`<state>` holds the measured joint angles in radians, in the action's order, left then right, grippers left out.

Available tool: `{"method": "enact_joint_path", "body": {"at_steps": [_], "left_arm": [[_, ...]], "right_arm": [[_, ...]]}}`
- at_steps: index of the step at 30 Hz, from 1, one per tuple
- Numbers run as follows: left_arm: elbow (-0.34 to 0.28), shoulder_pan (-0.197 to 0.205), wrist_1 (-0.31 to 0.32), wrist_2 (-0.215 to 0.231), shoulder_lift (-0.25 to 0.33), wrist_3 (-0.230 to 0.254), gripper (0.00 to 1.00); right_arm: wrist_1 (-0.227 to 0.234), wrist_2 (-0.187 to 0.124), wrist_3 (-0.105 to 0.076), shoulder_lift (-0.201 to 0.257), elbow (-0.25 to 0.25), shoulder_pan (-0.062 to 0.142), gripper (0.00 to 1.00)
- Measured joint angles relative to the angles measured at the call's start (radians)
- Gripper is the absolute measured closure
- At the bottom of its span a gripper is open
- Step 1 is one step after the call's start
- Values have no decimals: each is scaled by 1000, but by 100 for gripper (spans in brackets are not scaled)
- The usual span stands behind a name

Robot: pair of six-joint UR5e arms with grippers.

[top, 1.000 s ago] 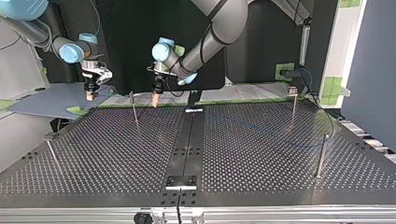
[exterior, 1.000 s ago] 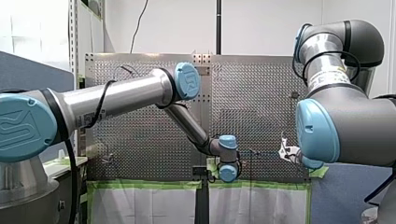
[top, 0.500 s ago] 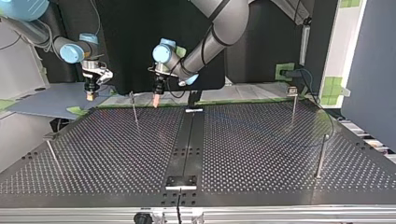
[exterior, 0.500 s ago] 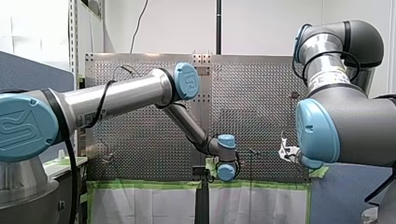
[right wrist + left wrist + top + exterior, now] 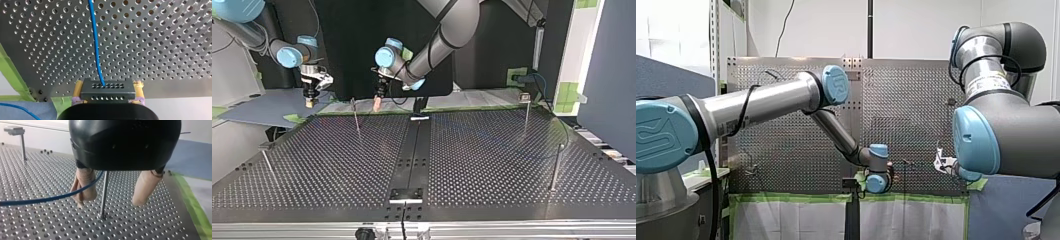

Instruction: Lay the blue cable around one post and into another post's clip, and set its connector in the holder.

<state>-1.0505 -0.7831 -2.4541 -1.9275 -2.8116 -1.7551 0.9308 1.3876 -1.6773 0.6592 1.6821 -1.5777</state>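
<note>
The blue cable (image 5: 45, 200) runs across the table and lies over one beige pad of my left gripper (image 5: 109, 203), which is open. A thin metal post (image 5: 104, 192) stands between its fingers. In the top view my left gripper (image 5: 376, 104) hangs at the table's far edge, beside a post (image 5: 356, 117). My right gripper (image 5: 108, 90) is shut on the black connector (image 5: 112, 94), and the blue cable (image 5: 96, 45) leads away from it over the perforated table. In the top view my right gripper (image 5: 309, 103) hovers just off the table's far left corner.
More posts stand at the top view's right (image 5: 526, 112) (image 5: 556, 167) and left (image 5: 267, 160). A black plate (image 5: 406, 194) sits on the centre strip near the front edge. Green tape (image 5: 11, 75) lines the table's edge. A post with a clip (image 5: 21, 137) stands far ahead of my left gripper.
My left gripper has opened and let go of the cable, and has lifted and tilted slightly by the post. My right arm has stayed still with the connector.
</note>
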Motion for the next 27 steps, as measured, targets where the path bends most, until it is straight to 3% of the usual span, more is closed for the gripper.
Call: {"method": "enact_joint_path", "body": {"at_steps": [12, 17, 27], "left_arm": [[-110, -7, 56, 31, 108, 106, 0], [-155, -23, 26, 38, 138, 137, 0], [-249, -61, -50, 69, 144, 188, 0]], "right_arm": [[-8, -13, -19, -2, 0, 2, 100], [-19, -13, -20, -3, 0, 4, 100], [-25, -13, -26, -4, 0, 5, 100]]}}
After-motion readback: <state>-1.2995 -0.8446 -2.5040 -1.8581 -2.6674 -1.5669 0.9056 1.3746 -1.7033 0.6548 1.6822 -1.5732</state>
